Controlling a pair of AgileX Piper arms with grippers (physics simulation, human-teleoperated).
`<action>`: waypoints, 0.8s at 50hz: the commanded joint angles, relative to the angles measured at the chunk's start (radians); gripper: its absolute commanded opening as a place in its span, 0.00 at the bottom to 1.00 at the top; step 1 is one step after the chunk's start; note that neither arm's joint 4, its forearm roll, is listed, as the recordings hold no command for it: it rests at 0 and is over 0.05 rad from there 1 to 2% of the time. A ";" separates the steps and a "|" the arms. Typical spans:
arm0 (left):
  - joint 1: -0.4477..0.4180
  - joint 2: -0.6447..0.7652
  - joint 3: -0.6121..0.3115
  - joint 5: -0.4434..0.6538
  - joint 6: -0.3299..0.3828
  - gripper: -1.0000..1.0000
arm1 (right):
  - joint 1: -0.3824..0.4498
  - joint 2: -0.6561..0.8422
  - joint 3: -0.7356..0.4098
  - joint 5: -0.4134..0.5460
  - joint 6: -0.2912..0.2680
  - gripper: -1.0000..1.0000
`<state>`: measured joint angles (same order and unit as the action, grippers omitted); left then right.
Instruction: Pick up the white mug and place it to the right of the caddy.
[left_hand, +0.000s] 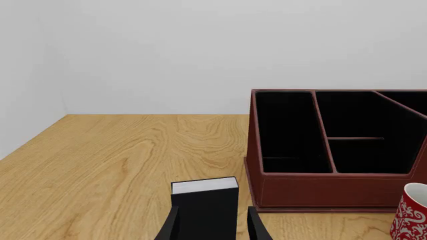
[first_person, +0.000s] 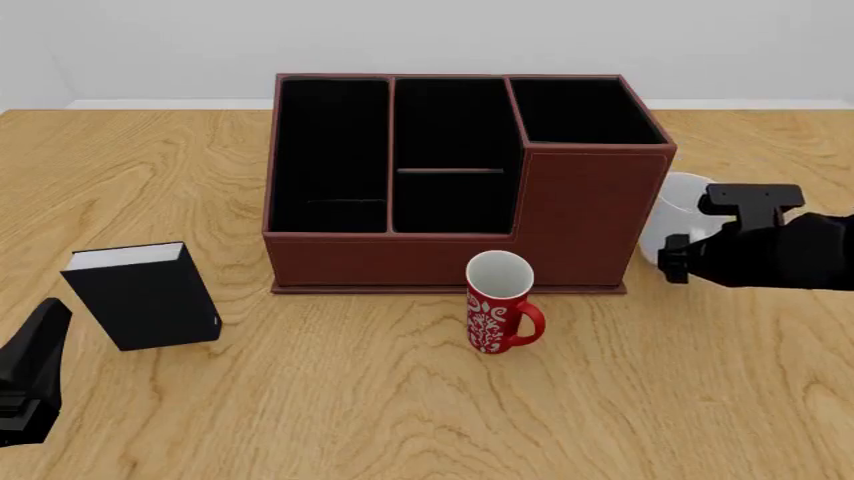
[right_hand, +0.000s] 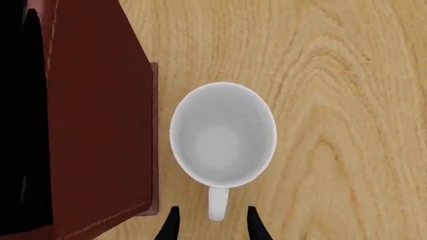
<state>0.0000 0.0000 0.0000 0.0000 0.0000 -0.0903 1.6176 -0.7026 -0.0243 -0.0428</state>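
We see the white mug upright on the bench just right of the caddy, right end effector spread around its handle, which could tip it against the caddy.

The left gripper's 2 dark fingertips frame a black book with white pages, standing on the wooden table. Beyond sits the reddish-brown caddy with black-lined compartments; a red swirl-patterned mug shows at the edge.
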 joint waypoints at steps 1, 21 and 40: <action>0.000 0.000 0.000 0.000 0.000 1.00 | 0.003 -0.027 0.019 -0.003 0.005 1.00; 0.000 0.000 0.000 0.000 0.000 1.00 | -0.005 -0.074 0.047 0.000 -0.003 1.00; 0.000 0.000 0.000 0.000 0.000 1.00 | -0.006 -0.106 0.063 0.008 -0.011 1.00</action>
<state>0.0000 0.0000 0.0000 0.0000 0.0000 -0.0942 1.5261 -0.6508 -0.0169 -0.0488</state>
